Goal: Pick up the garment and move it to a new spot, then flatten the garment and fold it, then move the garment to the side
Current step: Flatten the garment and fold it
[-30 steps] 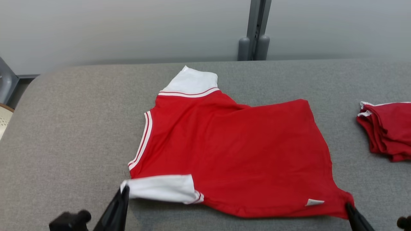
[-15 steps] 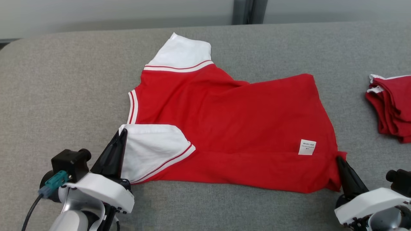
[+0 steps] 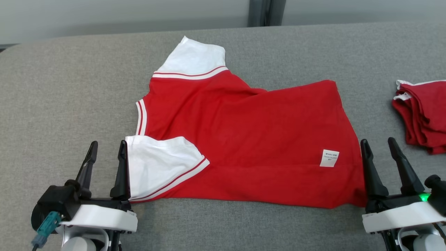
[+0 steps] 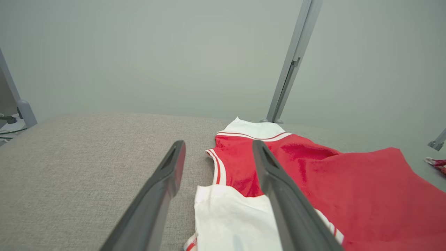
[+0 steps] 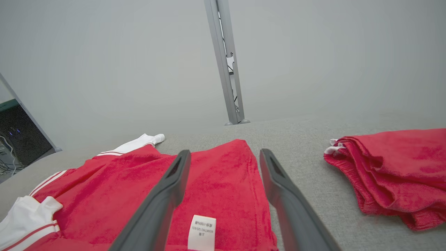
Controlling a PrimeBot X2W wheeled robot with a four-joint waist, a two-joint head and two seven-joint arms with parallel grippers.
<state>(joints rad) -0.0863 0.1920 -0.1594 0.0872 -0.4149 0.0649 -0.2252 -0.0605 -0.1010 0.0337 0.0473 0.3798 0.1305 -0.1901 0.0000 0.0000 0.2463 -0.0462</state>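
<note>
well, left gripper (image 3: 108, 144) and right gripper (image 3: 378, 141) gape empty, flanking the garment (image 3: 251, 139); folded pile (image 3: 425, 115) cropped rightward.

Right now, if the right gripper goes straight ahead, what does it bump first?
Hard to say: in view, the shirt's edge shows between the right gripper's open jaws, but depth is unclear, so it might skim over.

The only writing I can spot is on a small white label (image 5: 201, 232) lying on the red garment (image 3: 251, 139), near its edge. It has a few lines of tiny dark print, upside down in the right wrist view. "100%" is just legible; the rest is too small to read.
</note>
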